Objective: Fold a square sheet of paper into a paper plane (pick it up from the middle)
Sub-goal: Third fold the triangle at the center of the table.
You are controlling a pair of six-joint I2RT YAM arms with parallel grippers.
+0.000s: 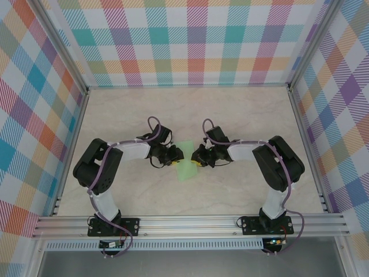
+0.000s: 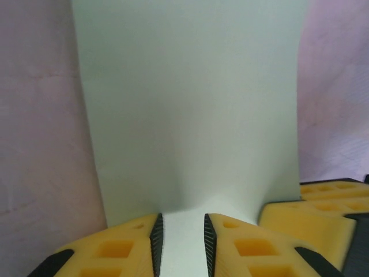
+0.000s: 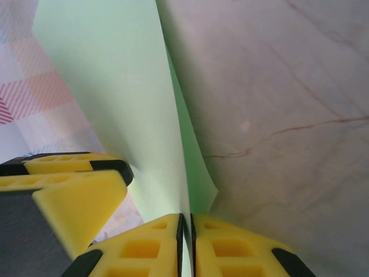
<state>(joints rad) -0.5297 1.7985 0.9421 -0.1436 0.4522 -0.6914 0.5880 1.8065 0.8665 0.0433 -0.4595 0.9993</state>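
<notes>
The square sheet of paper is pale mint green and sits at the table's middle between my two grippers. My right gripper is shut on one edge of it, and the sheet stands up curved from the pinch. My left gripper has its jaws a finger-width apart, with a raised hump of the sheet running into the gap. In the top view the left gripper and the right gripper face each other across the paper. No paper plane shape shows.
The marble-look table stretches behind and to both sides. Plaid walls close in the back and sides. Yellow fingers of the right gripper sit close beside the left gripper's jaws.
</notes>
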